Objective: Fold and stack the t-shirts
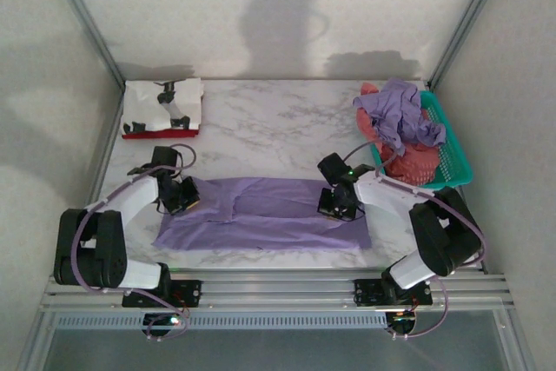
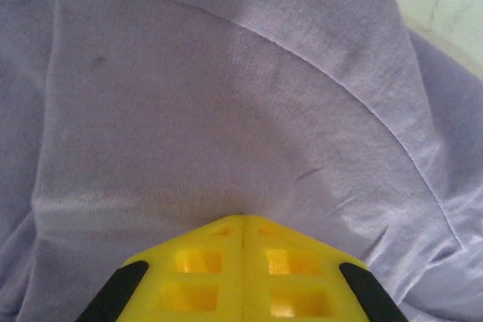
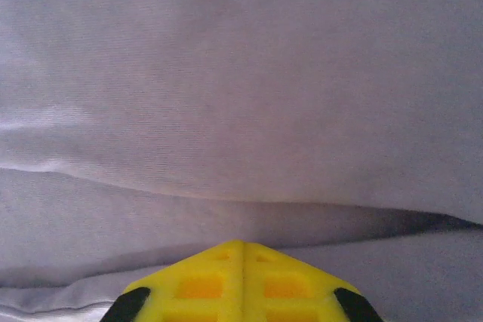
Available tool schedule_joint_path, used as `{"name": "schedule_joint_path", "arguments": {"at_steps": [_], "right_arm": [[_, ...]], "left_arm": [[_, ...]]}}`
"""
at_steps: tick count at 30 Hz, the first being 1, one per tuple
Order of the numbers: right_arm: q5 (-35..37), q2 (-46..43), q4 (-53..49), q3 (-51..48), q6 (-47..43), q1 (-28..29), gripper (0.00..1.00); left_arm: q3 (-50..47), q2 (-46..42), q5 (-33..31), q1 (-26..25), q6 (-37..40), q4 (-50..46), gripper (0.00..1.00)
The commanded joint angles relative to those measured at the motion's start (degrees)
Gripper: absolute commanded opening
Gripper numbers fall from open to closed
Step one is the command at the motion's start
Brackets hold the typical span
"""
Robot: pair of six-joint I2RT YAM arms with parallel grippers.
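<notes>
A lavender t-shirt [image 1: 261, 215] lies spread flat across the near middle of the marble table, with a lengthwise fold along its far half. My left gripper [image 1: 182, 200] is down on its left end. In the left wrist view its yellow fingertips [image 2: 241, 218] are shut together, with cloth [image 2: 226, 111] puckering around them. My right gripper [image 1: 337, 208] is down on the shirt's right end. Its tips [image 3: 241, 243] are shut at a raised fold of the cloth [image 3: 241, 96]. A folded white t-shirt with black print [image 1: 165, 103] rests on a red one [image 1: 161, 133] at the back left.
A teal mesh basket [image 1: 453, 155] stands at the right edge, holding a crumpled purple t-shirt [image 1: 398, 115] over a coral-red one [image 1: 415, 164]. Grey walls and metal frame posts close in the table on three sides. Bare marble [image 1: 269, 123] shows behind the spread shirt.
</notes>
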Motion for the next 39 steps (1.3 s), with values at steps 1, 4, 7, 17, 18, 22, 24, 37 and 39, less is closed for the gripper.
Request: {"name": "schedule_joint_path", "arguments": {"at_steps": [1, 4, 7, 17, 18, 22, 24, 37, 39], "right_arm": [[2.53, -1.18, -0.86, -1.12, 1.42, -0.65, 0.0], [4.58, -1.43, -0.45, -2.23, 2.33, -0.94, 0.0], [5.81, -1.79, 0.01, -3.66, 3.17, -1.47, 0.0], [5.96, -7.87, -1.02, -8.95, 5.69, -2.24, 0.0], [5.38, -9.22, -1.32, -9.42, 5.82, -2.24, 0.0], [4.29, -13.63, -4.51, -10.05, 6.01, -2.1, 0.0], [3.88, -16.02, -5.76, -9.68, 5.69, -2.16, 0.0], [0.83, -18.12, -11.11, -4.24, 0.3, -2.22, 0.0], [0.16, -16.28, -9.49, -4.98, 0.12, -2.32, 0.0]], "left_arm": [[-0.56, 2.55, 0.24, -0.92, -0.37, 2.47, 0.04], [-1.14, 4.56, -0.05, -0.92, -0.2, 4.05, 0.04], [-1.71, 6.33, 0.68, -1.3, -0.69, 6.47, 0.03], [9.82, 20.1, 0.21, -8.05, -0.99, 8.98, 0.03], [12.81, 22.4, 0.01, -8.65, -0.64, 8.4, 0.03], [27.53, 32.41, -0.25, -10.62, 0.66, 4.95, 0.03], [35.16, 36.86, -0.08, -11.72, 1.19, 2.65, 0.02], [44.3, 29.35, -7.48, -16.09, -0.51, -3.1, 0.01], [40.99, 27.52, -7.56, -16.52, -1.06, -2.33, 0.01]]}}
